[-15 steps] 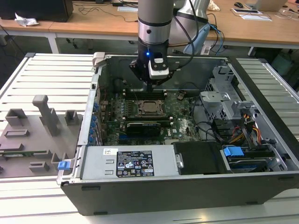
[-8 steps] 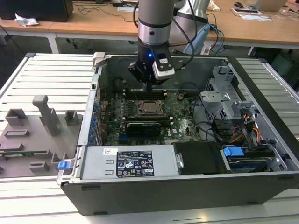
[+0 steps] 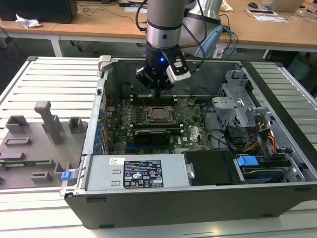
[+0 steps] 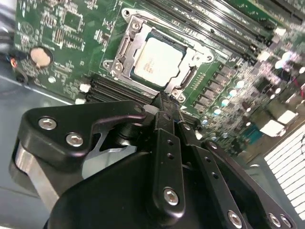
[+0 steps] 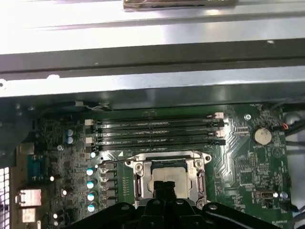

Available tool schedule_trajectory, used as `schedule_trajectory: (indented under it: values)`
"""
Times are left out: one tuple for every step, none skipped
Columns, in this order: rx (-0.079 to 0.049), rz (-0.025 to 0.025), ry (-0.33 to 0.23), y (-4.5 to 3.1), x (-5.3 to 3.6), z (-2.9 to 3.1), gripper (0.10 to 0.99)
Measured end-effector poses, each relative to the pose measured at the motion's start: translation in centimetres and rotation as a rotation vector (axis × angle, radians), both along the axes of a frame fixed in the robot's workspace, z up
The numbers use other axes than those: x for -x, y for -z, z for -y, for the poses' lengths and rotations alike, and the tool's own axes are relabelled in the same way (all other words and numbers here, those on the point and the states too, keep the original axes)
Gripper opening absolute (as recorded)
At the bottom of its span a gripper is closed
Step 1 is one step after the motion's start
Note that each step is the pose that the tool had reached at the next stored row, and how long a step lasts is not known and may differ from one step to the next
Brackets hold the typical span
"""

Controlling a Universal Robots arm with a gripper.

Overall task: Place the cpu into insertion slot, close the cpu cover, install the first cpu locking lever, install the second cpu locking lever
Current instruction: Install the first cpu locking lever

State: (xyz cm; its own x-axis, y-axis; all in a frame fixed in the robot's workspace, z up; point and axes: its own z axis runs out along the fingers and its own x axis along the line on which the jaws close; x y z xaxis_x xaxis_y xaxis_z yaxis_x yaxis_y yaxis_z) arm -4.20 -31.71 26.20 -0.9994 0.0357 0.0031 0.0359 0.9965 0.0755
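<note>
- Surface (image 3: 54, 74): pale, slatted metal top spanning the exterior view.
- Computer case (image 3: 148, 208): dark grey, open-topped, resting directly on the surface from centre toward 3 o'clock.
- Fixture plate (image 3: 25, 153): grey, bearing upright holders, at 9 o'clock, just beside the case.

My gripper (image 4: 164, 102) is matt black, its body dotted with bright metal screws. Just beyond it, the cpu (image 4: 155, 59) has a smooth, satin silver-grey metal top. Framing the cpu, the cpu cover (image 4: 195, 55) is bare metal with a dull sheen. The circuit board (image 4: 62, 28) around the cpu is green and looks glossy, as if lacquered. Beside the cpu run memory slots (image 5: 155, 126) of black plastic. Farther from the cpu, the case wall (image 5: 143, 52) is grey sheet metal, smooth and reflective.
</note>
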Motion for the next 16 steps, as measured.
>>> schedule_trajectory:
  values:
    - [0.000,0.0000,-0.025,0.03,0.00,0.00,0.106]
    - [0.000,-0.0001,-0.066,0.06,0.00,0.00,0.106]
    - [0.000,-0.0001,-0.092,0.07,0.02,0.00,0.106]
    - [0.000,0.0001,-0.102,0.09,0.17,0.00,0.106]
    - [-0.001,0.0000,-0.102,0.08,0.40,0.00,0.106]
    - [-0.001,0.0001,-0.102,0.08,0.55,0.00,0.106]
    - [-0.001,0.0000,-0.102,0.08,0.83,0.00,0.106]
    - [-0.002,0.0000,-0.102,0.08,1.08,0.00,0.106]
    - [-0.002,0.0004,-0.102,0.08,1.72,0.00,0.106]
    - [-0.002,0.0005,-0.102,0.08,2.07,0.00,0.106]
    - [-0.002,0.0005,-0.102,0.08,2.42,0.00,0.106]
    - [-0.003,0.0007,-0.102,0.08,2.98,0.00,0.106]
    - [-0.003,0.0009,-0.098,0.09,3.20,-0.01,0.106]
    - [-0.003,0.0008,-0.090,0.09,3.34,-0.02,0.106]
    - [-0.003,0.0007,-0.084,0.09,3.45,-0.02,0.106]
    - [-0.003,0.0007,-0.081,0.09,3.62,-0.01,0.106]
